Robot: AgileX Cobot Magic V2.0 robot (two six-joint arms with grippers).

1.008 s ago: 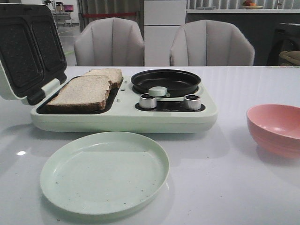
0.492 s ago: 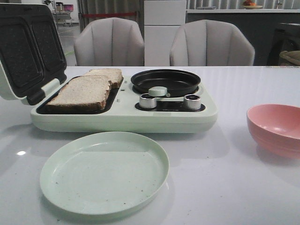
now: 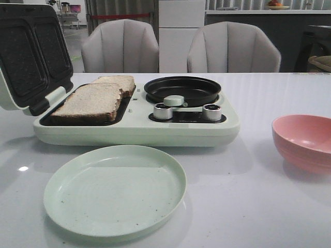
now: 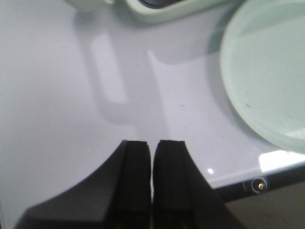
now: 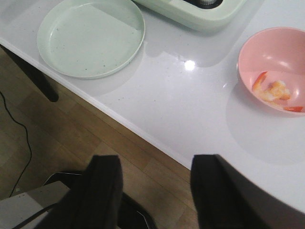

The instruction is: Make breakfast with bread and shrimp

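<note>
The right gripper [image 5: 155, 191] hangs partly open and empty off the table's [image 3: 258, 206] near edge; the left gripper [image 4: 151, 176], pressed closed on nothing, hovers low over the tabletop. A green plate [image 3: 115, 190] lies bare nearest. The pink bowl [image 5: 275, 71] holds pale orange shrimp [image 5: 274, 90]. Behind, two brown-crusted bread [image 3: 93, 101] slices overlap in the open sandwich maker [image 3: 134, 129].
</note>
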